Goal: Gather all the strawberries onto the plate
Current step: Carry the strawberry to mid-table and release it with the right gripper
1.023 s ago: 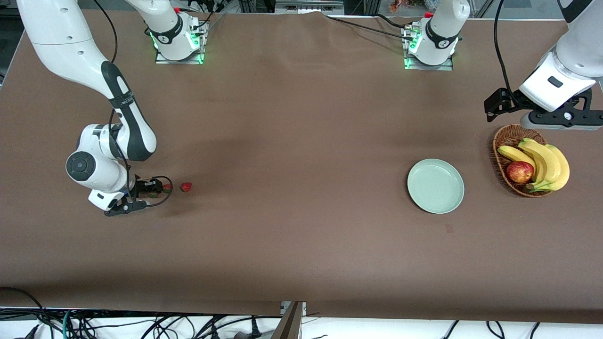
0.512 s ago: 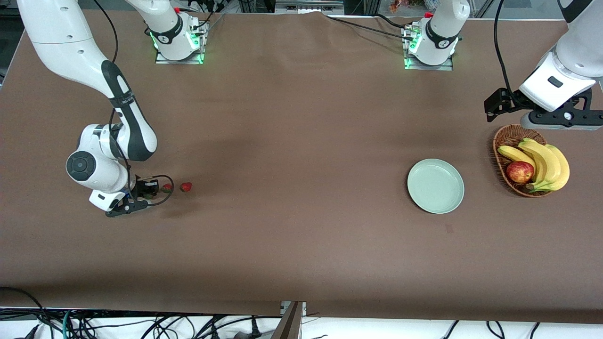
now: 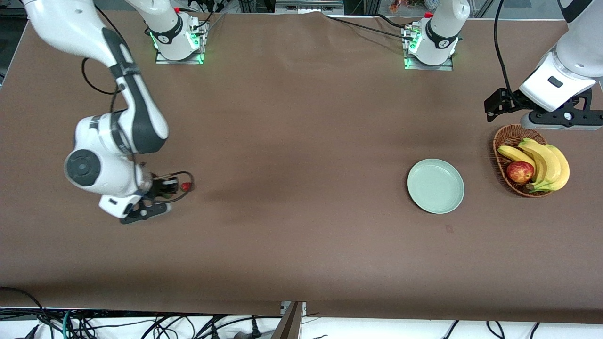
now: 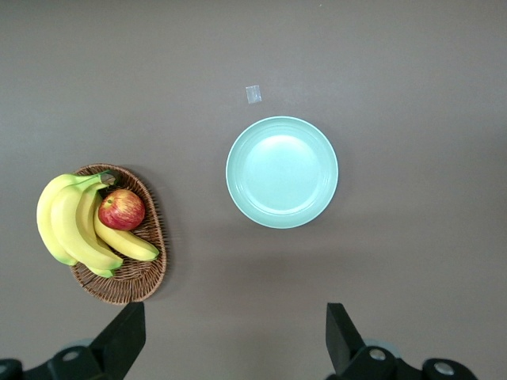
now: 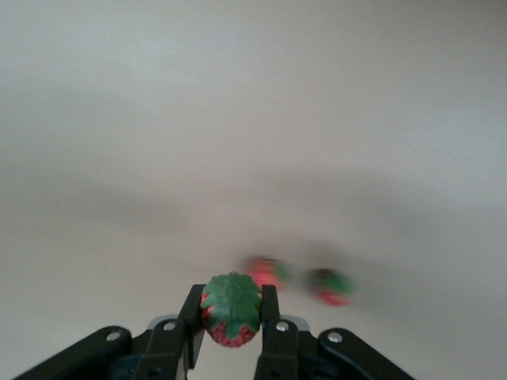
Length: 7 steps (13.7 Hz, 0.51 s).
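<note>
My right gripper is shut on one strawberry, red with its green leafy top facing the camera, and holds it above the table at the right arm's end. Two more strawberries lie blurred on the brown cloth below it. In the front view one strawberry lies on the table just beside the right gripper. The pale mint-green plate sits empty toward the left arm's end. My left gripper hangs open, high above the table by the basket, and waits.
A brown wicker basket with bananas and a red apple stands beside the plate at the left arm's end. A small pale mark lies on the cloth near the plate.
My right gripper has shut on a strawberry and risen from the table, shifting slightly toward the strawberry beside it. The left arm has not moved.
</note>
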Each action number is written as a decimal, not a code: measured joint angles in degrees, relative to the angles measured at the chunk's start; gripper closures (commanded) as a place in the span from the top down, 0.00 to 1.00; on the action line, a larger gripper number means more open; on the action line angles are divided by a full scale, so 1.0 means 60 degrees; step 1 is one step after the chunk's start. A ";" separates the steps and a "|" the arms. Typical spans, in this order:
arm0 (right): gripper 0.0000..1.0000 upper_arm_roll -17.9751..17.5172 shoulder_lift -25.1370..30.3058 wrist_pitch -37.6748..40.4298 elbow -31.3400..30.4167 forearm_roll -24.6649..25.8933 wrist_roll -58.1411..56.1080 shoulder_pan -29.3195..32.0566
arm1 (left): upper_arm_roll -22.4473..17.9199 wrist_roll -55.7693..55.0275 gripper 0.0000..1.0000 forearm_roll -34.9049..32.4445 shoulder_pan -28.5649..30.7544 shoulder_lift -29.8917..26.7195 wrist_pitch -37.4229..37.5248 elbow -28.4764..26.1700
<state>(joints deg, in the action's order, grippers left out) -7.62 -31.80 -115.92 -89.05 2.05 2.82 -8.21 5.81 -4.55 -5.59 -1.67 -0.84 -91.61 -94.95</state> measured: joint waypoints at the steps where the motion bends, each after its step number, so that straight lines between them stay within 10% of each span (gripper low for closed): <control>1: 0.00 -0.0184 -0.0070 -0.0035 0.0019 0.0000 0.1147 -0.0410 | -0.0002 0.0000 1.00 0.0000 0.0000 0.0000 0.0000 0.0000; 7: 0.00 -0.0585 -0.2186 -0.1679 0.2283 0.0020 0.8036 -0.3915 | -0.0002 0.0000 1.00 0.0000 -0.0001 0.0000 0.0000 0.0000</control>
<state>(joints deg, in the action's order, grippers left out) -11.13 -44.91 -125.99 -75.35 2.17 51.04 -31.70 5.80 -4.55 -5.59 -1.68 -0.84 -91.61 -94.95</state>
